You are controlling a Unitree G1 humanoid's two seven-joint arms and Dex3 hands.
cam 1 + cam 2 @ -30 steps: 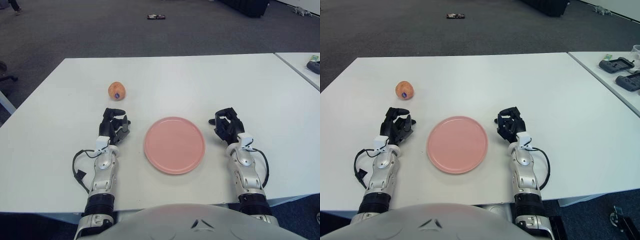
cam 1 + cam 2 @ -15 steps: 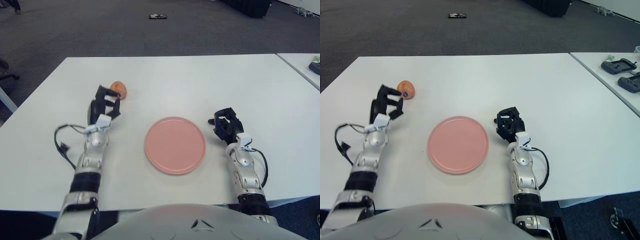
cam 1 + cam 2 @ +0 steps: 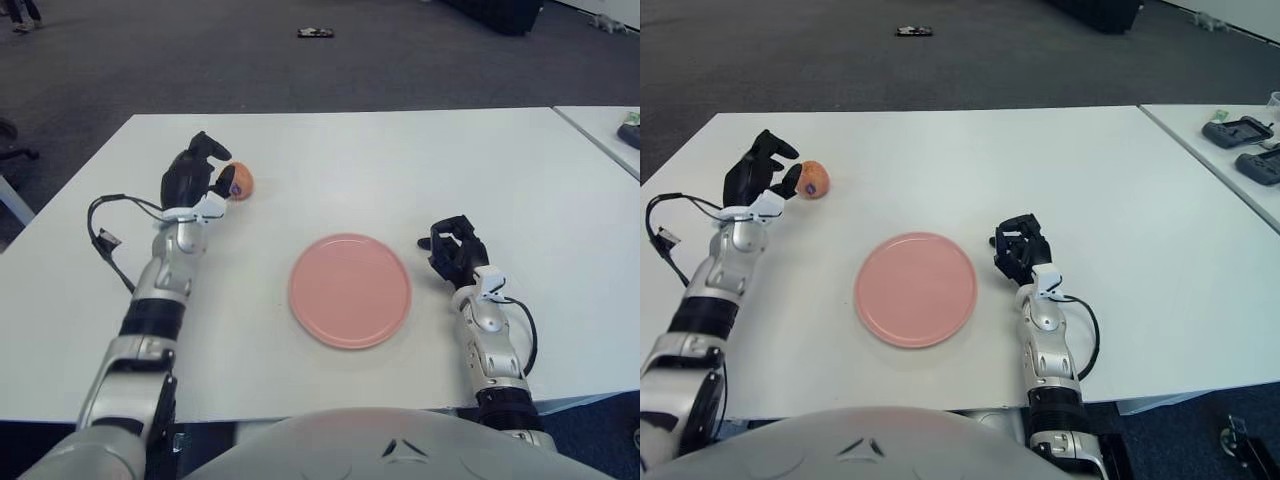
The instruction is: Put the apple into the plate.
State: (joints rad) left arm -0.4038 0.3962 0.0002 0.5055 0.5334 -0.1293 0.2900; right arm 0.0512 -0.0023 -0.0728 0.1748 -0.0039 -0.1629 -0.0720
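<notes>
The apple (image 3: 238, 180) is small and orange-red with a dark sticker, lying on the white table far left of centre. My left hand (image 3: 203, 172) hovers above and to the left of it, fingers apart and not closed; part of the fruit is hidden behind them. The pink plate (image 3: 350, 290) lies flat at the table's middle, nearer to me, with nothing on it. My right hand (image 3: 455, 250) shows just right of the plate, fingers curled and holding nothing.
A second white table (image 3: 1230, 150) stands at the right with dark devices (image 3: 1232, 128) on it. A small dark object (image 3: 313, 33) lies on the grey carpet beyond the table. The table's far edge runs just behind the apple.
My left arm has stretched forward from beside the plate to the apple, and the hand now is in the air at its left. The apple, plate and right hand have not moved.
</notes>
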